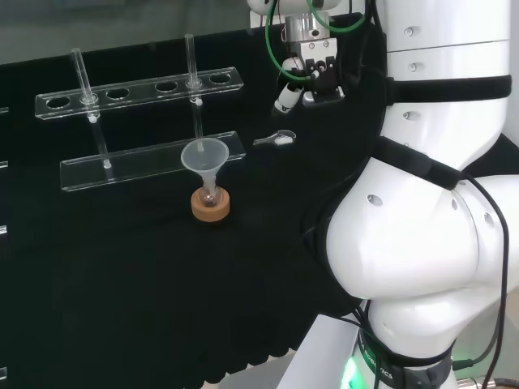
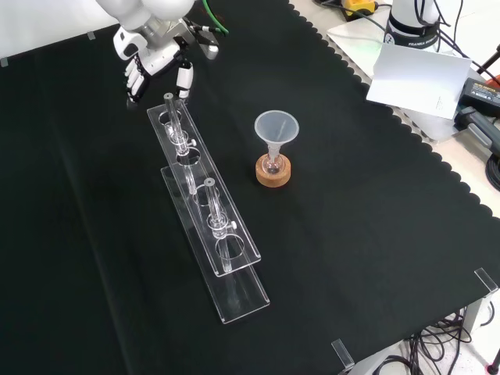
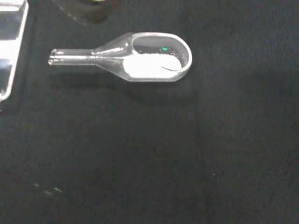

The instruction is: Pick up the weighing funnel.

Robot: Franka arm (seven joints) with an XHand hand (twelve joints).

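Seen close from the wrist: white powder (image 3: 150, 66) in the weighing funnel (image 3: 120, 58), flat on the cloth. From the head view: near the hand (image 1: 312, 77), fingers relaxed, holding nothing. One funnel (image 1: 201, 156), no tubes in the rack (image 1: 143, 91).

Your arm (image 1: 422, 243) stretches forward from the base, big white links stacked at the head view's right — wrist bent down. Your hand (image 1: 312, 77) hangs palm-down, its fingers (image 2: 184, 78) pointing downward, relaxed and spread apart — empty.
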